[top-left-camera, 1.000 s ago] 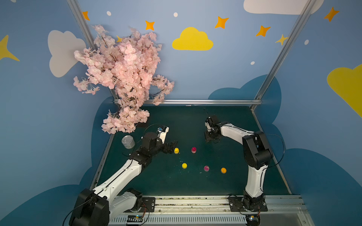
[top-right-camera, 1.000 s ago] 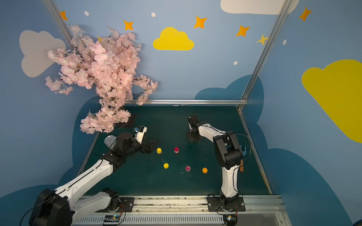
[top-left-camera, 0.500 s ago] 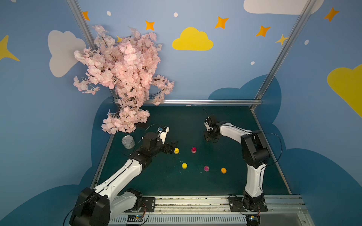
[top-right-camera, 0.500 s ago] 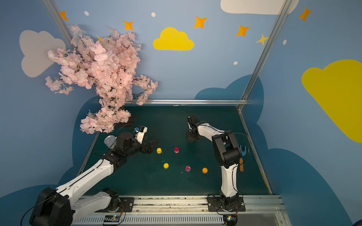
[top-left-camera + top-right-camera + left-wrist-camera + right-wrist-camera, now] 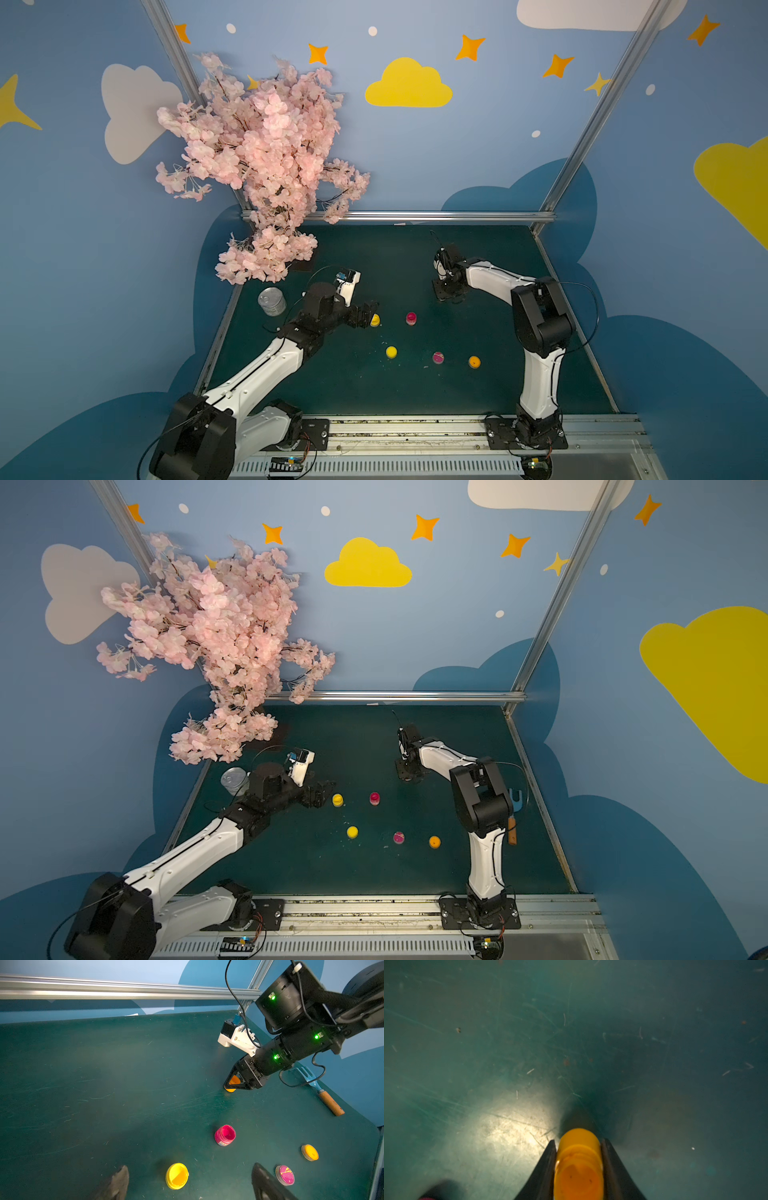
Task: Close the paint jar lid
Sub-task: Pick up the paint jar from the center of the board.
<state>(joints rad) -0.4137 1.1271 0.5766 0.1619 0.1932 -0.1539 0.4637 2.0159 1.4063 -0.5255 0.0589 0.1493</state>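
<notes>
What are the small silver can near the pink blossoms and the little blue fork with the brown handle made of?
The can looks like metal: silvery grey with a dull shine and a flat top. The fork has a glossy light-blue head, either painted metal or plastic; the look leaves that open. Its handle seems to be wood: matte orange-brown and rounded.

walls (image 5: pixel 478 145) blue, yellow clouds (image 5: pixel 408 85), orange stars (image 5: pixel 469 46) | table mat (image 5: pixel 374 257) dark green, scratched | frame rail (image 5: pixel 415 216) aluminium

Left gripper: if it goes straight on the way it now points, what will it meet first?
Probably the yellow paint jar: it stands just ahead of the left gripper, in line with the gap between its open jaws. How near is hard to tell.
</notes>
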